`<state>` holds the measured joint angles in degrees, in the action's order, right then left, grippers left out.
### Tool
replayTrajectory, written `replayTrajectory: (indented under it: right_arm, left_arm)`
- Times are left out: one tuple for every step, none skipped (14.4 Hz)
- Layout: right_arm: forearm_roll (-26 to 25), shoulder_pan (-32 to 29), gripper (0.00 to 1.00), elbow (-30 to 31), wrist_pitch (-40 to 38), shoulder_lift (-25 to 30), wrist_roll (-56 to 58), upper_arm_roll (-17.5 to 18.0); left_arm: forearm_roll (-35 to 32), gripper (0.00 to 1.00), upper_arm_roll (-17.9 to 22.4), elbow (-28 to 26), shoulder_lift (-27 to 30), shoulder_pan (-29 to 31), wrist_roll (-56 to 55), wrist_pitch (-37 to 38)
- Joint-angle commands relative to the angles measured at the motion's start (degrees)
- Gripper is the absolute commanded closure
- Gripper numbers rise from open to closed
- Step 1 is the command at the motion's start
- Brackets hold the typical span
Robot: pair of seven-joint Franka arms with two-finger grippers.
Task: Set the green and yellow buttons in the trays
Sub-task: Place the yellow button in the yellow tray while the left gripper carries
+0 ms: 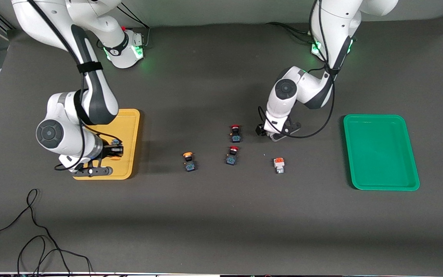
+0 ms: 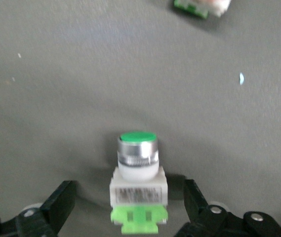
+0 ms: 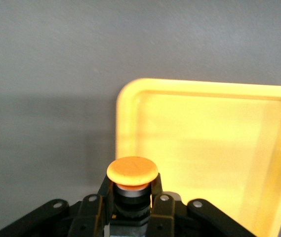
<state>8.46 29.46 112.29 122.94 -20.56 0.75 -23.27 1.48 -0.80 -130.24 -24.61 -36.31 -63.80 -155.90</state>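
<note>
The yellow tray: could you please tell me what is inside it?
No button shows on the visible floor of the yellow tray. The right end effector hangs over it, shut on a yellow button. The arm covers part of the tray.

Two red-capped buttons lie near the middle of the frame on the dark grey table cover (image 1: 214, 215), one (image 1: 235, 133) directly above the other (image 1: 232, 155), close together but apart, each with a black-blue body below its cap. An orange-capped button with a white-silver body (image 1: 279, 165) lies to their lower right. A loose black cable (image 1: 33, 231) curls across the lower left corner.
</note>
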Motion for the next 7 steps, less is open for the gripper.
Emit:
replayTrajectory:
  right_arm:
    - [0.9,0.2,1.0,8.2,10.3,0.1,4.5,-0.7]
    - [0.9,0.2,1.0,10.2,13.8,-0.3,5.4,-0.6]
    - [0.9,0.1,1.0,11.9,16.8,-0.9,6.1,-0.7]
    - [0.9,0.0,1.0,13.2,19.2,-1.1,6.5,-0.7]
    - [1.0,-0.1,1.0,13.9,20.8,-1.8,6.5,-0.6]
    - [1.0,-0.3,1.0,13.9,21.1,-2.6,6.5,-0.6]
    - [1.0,-0.2,0.95,13.8,21.1,-3.0,6.5,-0.6]
  left_arm:
    - [-0.4,0.12,0.0,0.5,-0.2,0.4,0.9,-0.3]
    - [-0.4,0.33,0.0,0.5,0.0,0.4,0.9,-0.2]
    - [-0.5,0.54,0.0,0.5,0.2,0.3,0.9,-0.2]
    - [-0.4,0.68,-0.1,0.5,0.3,0.2,0.9,-0.2]
    - [-0.4,0.86,-0.2,0.5,0.4,0.0,0.9,-0.2]
    - [-0.4,1.0,-0.3,0.5,0.5,-0.1,0.7,-0.1]
    - [-0.4,1.0,-0.3,0.6,0.7,-0.1,0.4,-0.1]
